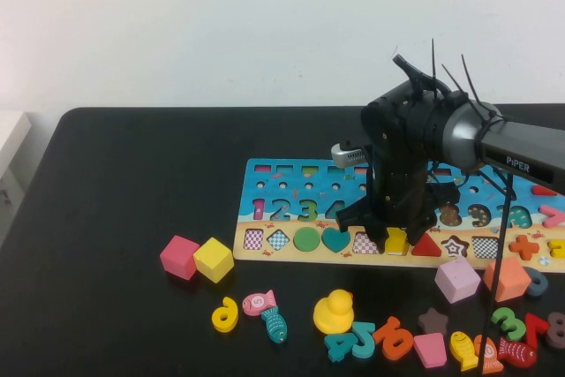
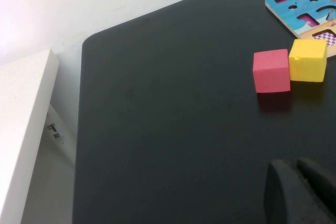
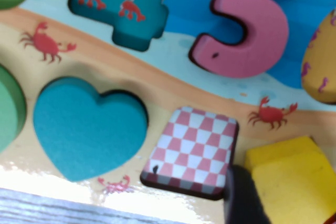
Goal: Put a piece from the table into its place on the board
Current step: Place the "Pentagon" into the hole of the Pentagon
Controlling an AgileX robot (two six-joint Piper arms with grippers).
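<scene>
My right gripper (image 1: 395, 234) reaches straight down onto the sandy lower strip of the board (image 1: 265, 220), shut on the small yellow piece (image 1: 396, 241). In the right wrist view the piece (image 3: 296, 179) sits at its cut-out beside the pink-checked cut-out (image 3: 195, 148), with one dark finger (image 3: 242, 198) against its side; the other finger is out of frame. A teal heart (image 3: 84, 127) fills the neighbouring slot. My left gripper (image 2: 296, 165) is held well above the bare black table (image 2: 157, 119), fingers together, holding nothing. It does not show in the high view.
A pink cube (image 1: 179, 257) and a yellow cube (image 1: 214, 260) stand left of the board. A yellow duck (image 1: 335, 311), fish, numbers, a purple cube (image 1: 457, 279) and an orange cube (image 1: 507, 278) lie along the front. A white shelf (image 2: 21, 129) flanks the table's left edge.
</scene>
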